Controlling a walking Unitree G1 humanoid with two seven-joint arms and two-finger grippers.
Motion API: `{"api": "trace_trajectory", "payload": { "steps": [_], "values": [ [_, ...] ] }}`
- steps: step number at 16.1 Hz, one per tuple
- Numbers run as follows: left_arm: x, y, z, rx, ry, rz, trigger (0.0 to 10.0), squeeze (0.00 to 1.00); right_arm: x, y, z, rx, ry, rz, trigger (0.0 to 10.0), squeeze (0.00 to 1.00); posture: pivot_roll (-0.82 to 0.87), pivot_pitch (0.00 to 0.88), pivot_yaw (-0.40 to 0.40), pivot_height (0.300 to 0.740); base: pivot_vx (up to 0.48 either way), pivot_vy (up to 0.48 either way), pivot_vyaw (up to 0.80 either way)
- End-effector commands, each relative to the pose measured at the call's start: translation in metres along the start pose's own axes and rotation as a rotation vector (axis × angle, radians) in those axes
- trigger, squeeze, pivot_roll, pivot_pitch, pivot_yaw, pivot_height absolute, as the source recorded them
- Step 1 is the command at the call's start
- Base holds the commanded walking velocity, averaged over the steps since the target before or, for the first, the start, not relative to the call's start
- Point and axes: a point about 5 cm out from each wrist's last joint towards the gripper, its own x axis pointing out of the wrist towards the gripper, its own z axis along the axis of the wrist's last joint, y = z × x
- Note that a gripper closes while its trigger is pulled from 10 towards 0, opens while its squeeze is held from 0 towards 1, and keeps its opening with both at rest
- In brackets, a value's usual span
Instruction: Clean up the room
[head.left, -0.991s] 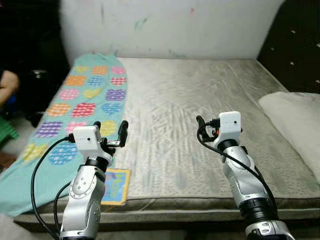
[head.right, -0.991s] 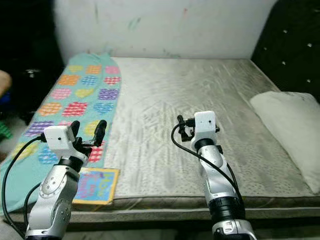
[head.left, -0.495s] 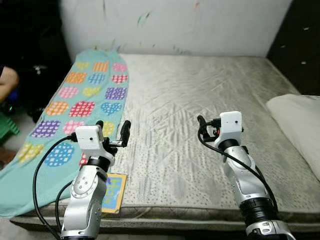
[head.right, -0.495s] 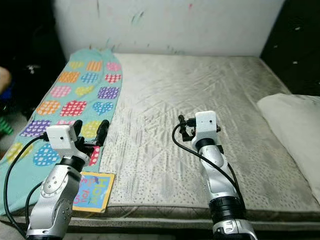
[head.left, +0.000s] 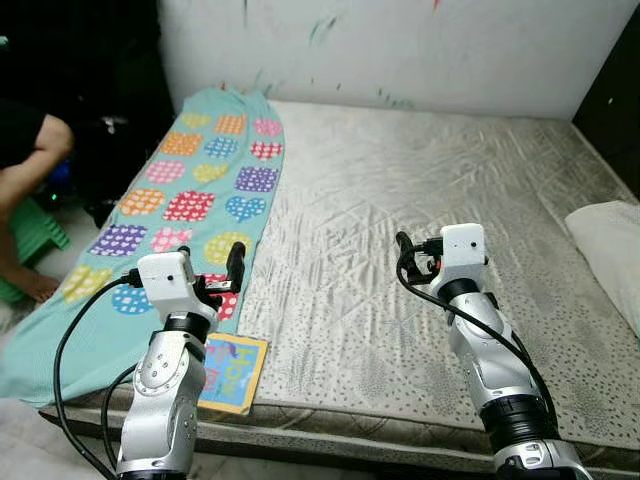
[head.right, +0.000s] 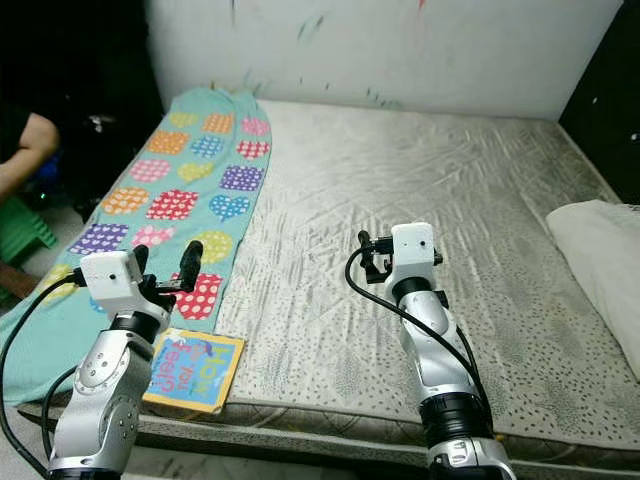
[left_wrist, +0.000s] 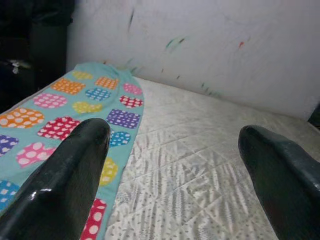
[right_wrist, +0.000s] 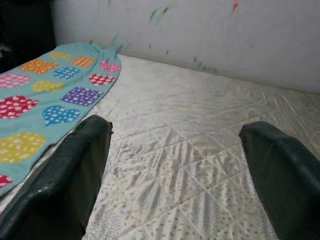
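Note:
A grey quilted mattress (head.left: 400, 180) lies before me. Along its left side stretches a teal blanket (head.left: 190, 190) with coloured hearts. A colourful children's book (head.left: 232, 372) rests flat on the mattress's front left corner, at the blanket's edge. My left gripper (head.left: 212, 262) hovers open well above the bed, over the blanket's edge, holding nothing. My right gripper (head.left: 418, 255) hangs open over the middle of the mattress. In the left wrist view its fingers (left_wrist: 60, 185) stand wide apart over blanket and mattress. The right wrist view shows the same wide gap between fingers (right_wrist: 65, 180).
A white pillow (head.left: 610, 235) lies at the bed's right edge. A person (head.left: 30, 150) in a dark top crouches on the floor left of the bed, beside a green stool (head.left: 45, 235). A marked white wall (head.left: 400, 50) closes the far side.
The whole picture has shifted right, so the camera has turned left: more of the person and floor shows, less of the pillow. Both arms keep their raised pose, fingers still open.

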Motion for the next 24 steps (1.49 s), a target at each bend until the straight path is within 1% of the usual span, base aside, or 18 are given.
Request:
{"api": "trace_trajectory", "payload": {
  "steps": [1, 7, 11, 14, 17, 19, 24],
  "values": [
    [0.001, -0.002, -0.001, -0.003, 0.011, -0.013, 10.0, 0.00, 0.001, -0.002, 0.002, 0.003, -0.006, -0.008, 10.0, 0.00, -0.03, 0.000, -0.017, 0.740, 0.000, 0.480, 0.00],
    [0.001, -0.002, -0.001, -0.012, 0.008, 0.001, 10.0, 0.00, 0.001, -0.003, 0.002, 0.000, -0.005, -0.006, 10.0, 0.00, -0.03, 0.000, -0.021, 0.740, 0.000, 0.480, 0.00],
    [-0.001, -0.006, 0.003, -0.023, -0.028, -0.047, 10.0, 0.00, 0.002, -0.004, 0.002, -0.005, -0.005, -0.005, 10.0, 0.00, -0.03, 0.000, -0.021, 0.740, 0.000, 0.000, 0.00],
    [-0.002, -0.005, 0.003, -0.016, -0.021, -0.045, 10.0, 0.00, 0.002, -0.006, 0.007, 0.020, -0.030, -0.020, 10.0, 0.00, -0.03, 0.000, -0.020, 0.740, 0.000, 0.000, 0.00],
    [-0.003, -0.001, 0.001, 0.008, -0.005, -0.020, 10.0, 0.00, -0.003, -0.010, 0.012, 0.062, -0.052, -0.047, 10.0, 0.00, -0.03, 0.000, -0.012, 0.740, 0.000, 0.000, 0.00],
    [-0.002, 0.000, 0.000, 0.000, 0.000, -0.019, 10.0, 0.00, -0.006, -0.010, 0.009, 0.067, -0.043, -0.049, 10.0, 0.00, -0.04, 0.000, -0.007, 0.740, 0.000, 0.000, -0.80],
    [0.002, -0.004, -0.001, -0.005, 0.005, -0.034, 10.0, 0.00, -0.007, -0.010, 0.008, 0.057, -0.037, -0.046, 10.0, 0.00, -0.05, 0.000, -0.007, 0.740, 0.000, 0.000, -0.80]
  ]
}}
